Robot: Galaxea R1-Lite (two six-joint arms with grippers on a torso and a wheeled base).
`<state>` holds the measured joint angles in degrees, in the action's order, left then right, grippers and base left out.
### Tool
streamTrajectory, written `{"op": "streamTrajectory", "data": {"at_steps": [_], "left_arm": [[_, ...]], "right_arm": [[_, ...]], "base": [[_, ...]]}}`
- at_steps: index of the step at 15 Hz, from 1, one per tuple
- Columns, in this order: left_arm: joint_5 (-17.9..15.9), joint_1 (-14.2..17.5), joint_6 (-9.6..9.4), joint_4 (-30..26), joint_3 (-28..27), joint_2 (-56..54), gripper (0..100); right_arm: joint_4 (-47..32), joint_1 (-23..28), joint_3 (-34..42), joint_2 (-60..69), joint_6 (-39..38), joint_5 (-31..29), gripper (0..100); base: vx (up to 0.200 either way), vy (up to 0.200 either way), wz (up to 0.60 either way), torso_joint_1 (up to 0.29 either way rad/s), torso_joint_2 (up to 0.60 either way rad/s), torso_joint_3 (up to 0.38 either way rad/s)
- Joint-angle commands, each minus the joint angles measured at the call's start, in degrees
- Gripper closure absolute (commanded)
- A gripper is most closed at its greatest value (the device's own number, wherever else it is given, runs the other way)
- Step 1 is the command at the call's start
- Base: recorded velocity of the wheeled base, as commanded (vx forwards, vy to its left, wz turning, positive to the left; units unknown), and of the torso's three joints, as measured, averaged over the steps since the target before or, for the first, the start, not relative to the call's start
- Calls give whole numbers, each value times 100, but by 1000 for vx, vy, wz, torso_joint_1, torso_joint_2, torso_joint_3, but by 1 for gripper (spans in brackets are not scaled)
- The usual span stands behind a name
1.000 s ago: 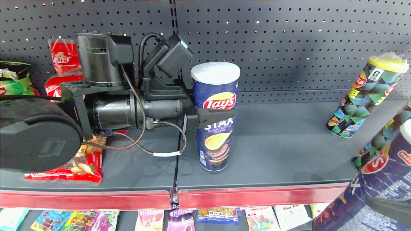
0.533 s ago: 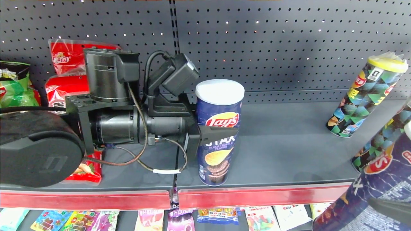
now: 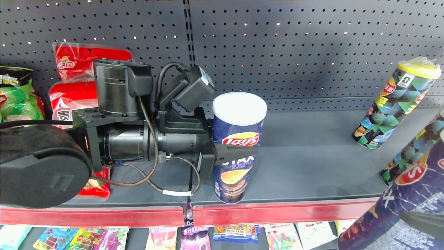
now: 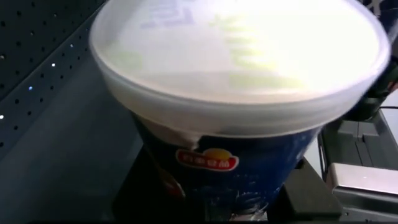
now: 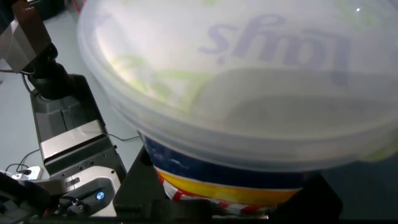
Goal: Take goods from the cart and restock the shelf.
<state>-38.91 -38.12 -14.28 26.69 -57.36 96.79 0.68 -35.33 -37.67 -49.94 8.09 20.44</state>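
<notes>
**Can** (image 3: 236, 139): blue, white lid, upright. It stands at the near edge of the shelf (image 3: 312, 156), just right of the seam between the shelf boards. Whether its base touches the shelf cannot be told.

**Left gripper** (image 3: 238, 153): comes in level from the left, jaws clenched on the can's mid-body. The grip is likely kept low and sideways so the can goes down on its base without tipping.

**Second can** (image 3: 409, 198): same kind, tilted, near right, below the shelf front. The right gripper (image 5: 227, 202) has its jaws closed around it, probably holding it ready for a later turn.

**Shelf:** grey, with a red rail (image 3: 277, 211) along the front and a pegboard (image 3: 312, 52) behind.
- Far right: patterned can (image 3: 395, 104).
- Far left: red bags (image 3: 74, 62) and a green bag (image 3: 17, 100).
- Below: packets (image 3: 236, 233).
</notes>
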Motion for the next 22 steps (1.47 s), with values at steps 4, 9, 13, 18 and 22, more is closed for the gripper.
{"op": "streamTrajectory", "data": {"at_steps": [4,9,13,18,22], "left_arm": [[-11,15,-40,-5,295,-11,100],[24,33,30,522,330,120,0],[261,41,65,663,814,-310,0],[657,428,399,671,2431,-1725,0],[666,912,557,663,3327,-2613,0]], "right_arm": [[11,0,-4,-42,-1,3,100],[11,0,-48,-94,-1,3,100],[11,0,-654,-710,8,3,100],[81,44,-1638,-1975,17,3,100],[591,167,-2104,-2933,26,21,100]], "base": [[0,0,0,0,0,0],[0,0,0,0,0,0],[0,0,0,0,0,0],[0,0,0,0,0,0],[0,0,0,0,0,0]]}}
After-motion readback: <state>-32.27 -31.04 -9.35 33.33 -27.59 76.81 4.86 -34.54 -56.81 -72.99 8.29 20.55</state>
